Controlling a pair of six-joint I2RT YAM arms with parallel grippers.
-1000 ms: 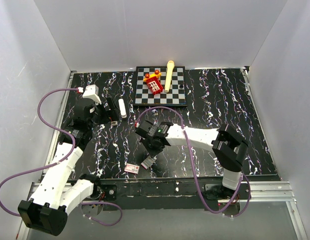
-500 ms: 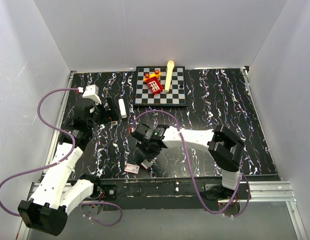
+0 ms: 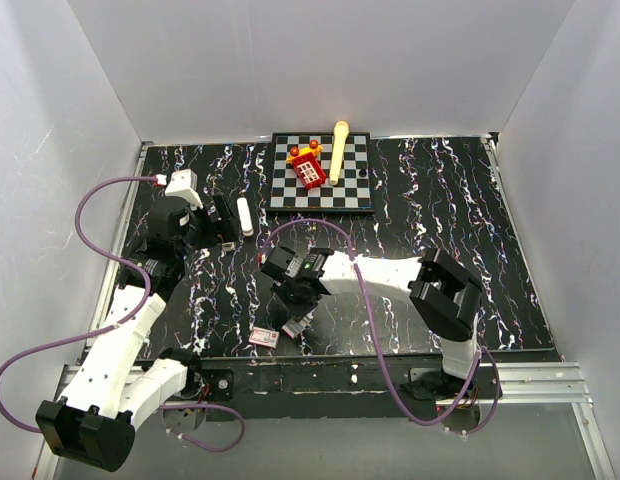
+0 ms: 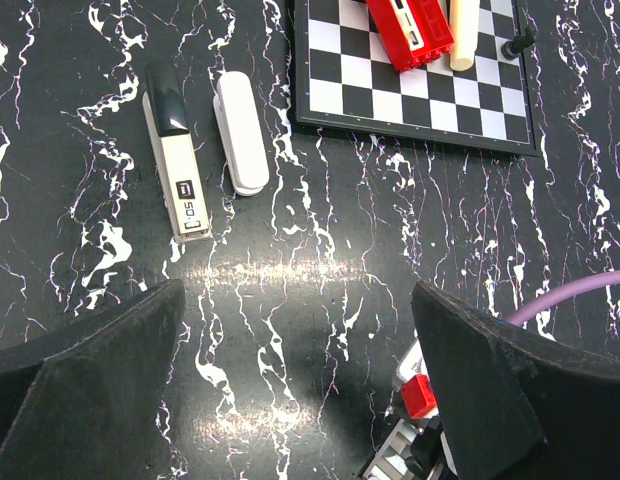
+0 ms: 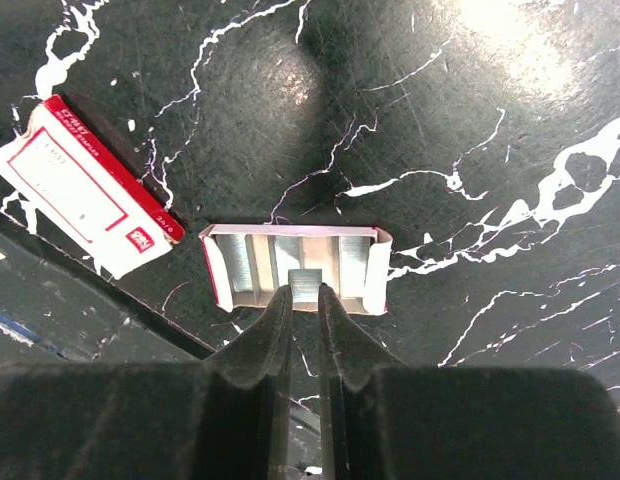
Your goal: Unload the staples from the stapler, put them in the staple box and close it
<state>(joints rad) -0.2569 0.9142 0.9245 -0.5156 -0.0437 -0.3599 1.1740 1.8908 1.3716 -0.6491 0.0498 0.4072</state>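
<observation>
The stapler (image 4: 177,158), silver-grey with a black end, lies closed on the black marbled table beside a white rounded stick (image 4: 240,131). It also shows in the top view (image 3: 226,224). My left gripper (image 4: 300,400) hovers above the table near it, wide open and empty. My right gripper (image 5: 303,292) is shut on a short silvery strip of staples (image 5: 305,281). It holds the strip at the near edge of an open red-and-white staple tray (image 5: 225,265) that holds more strips. In the top view the right gripper (image 3: 299,316) is near the table's front edge.
The tray's red-and-white box sleeve (image 5: 85,186) lies just left of the tray, also shown in the top view (image 3: 264,337). A chessboard (image 3: 345,190) at the back carries a red brick (image 3: 309,170) and a cream stick (image 3: 338,150). White walls enclose the table.
My right wrist has shifted slightly to the left over the tray. The left arm, stapler and boxes have not moved.
</observation>
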